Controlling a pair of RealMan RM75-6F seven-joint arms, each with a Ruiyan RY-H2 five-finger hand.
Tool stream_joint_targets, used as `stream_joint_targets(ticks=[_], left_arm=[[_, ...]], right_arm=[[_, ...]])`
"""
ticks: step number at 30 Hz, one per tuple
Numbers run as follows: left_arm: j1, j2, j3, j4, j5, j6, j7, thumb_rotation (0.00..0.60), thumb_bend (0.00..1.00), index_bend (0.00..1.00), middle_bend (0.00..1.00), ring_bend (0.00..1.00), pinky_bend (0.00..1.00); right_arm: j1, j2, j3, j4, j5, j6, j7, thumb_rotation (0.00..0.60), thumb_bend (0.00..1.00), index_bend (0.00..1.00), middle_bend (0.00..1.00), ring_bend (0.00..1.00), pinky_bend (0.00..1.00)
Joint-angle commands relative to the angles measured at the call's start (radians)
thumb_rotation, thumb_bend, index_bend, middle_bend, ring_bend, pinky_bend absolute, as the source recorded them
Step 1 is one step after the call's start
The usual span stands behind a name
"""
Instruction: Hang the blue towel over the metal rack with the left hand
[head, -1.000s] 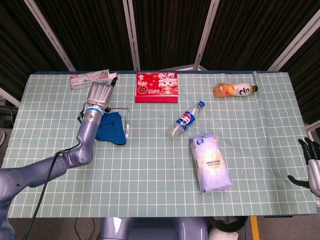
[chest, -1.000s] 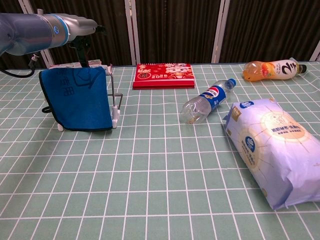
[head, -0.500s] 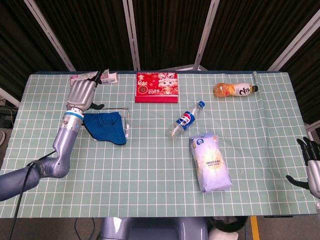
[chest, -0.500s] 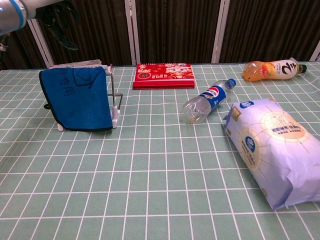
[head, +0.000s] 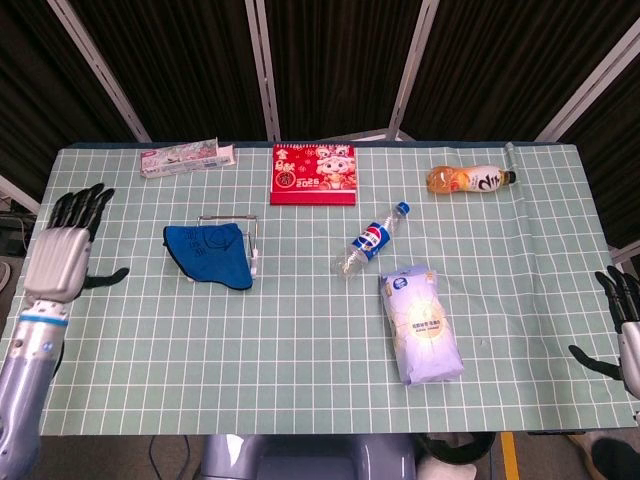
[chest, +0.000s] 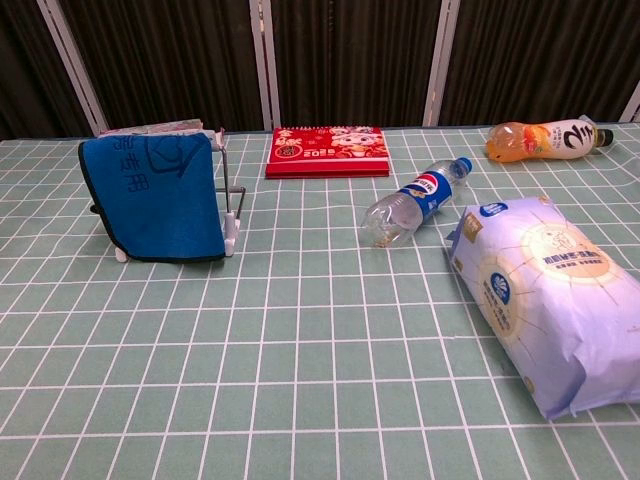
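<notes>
The blue towel (head: 211, 253) (chest: 155, 195) hangs draped over the metal rack (head: 252, 243) (chest: 231, 196) at the table's left. My left hand (head: 65, 253) hovers at the table's left edge, well clear of the rack, fingers spread and holding nothing. My right hand (head: 626, 322) shows at the far right edge of the head view, fingers apart and empty. Neither hand appears in the chest view.
A red calendar (head: 314, 174) lies behind the rack, with a flat pink-and-white box (head: 186, 157) at the back left. A Pepsi bottle (head: 371, 239), a white-blue packet (head: 421, 323) and an orange drink bottle (head: 470, 179) lie to the right.
My left hand has drawn away from above the rack to the table's left edge and left the chest view. The towel stays draped on the rack.
</notes>
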Motion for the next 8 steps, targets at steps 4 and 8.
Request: stream_joint_targets(ticks=[4,8], left_arm=[[0.191,0.054,0.127,-0.078,0.151,0.172,-0.011,0.6,0.0,0.0,0.0,0.0,0.0],[0.282,0.066,0.175,-0.095,0.199,0.238,-0.006,0.6,0.0,0.0,0.0,0.0,0.0]], right_arm=[[-0.008,0.006,-0.007,-0.003,-0.027,0.024,0.015,0.6,0.0,0.0,0.0,0.0,0.0],[-0.014,0.012,-0.01,-0.007,-0.039,0.042,0.026,0.6,0.0,0.0,0.0,0.0,0.0]])
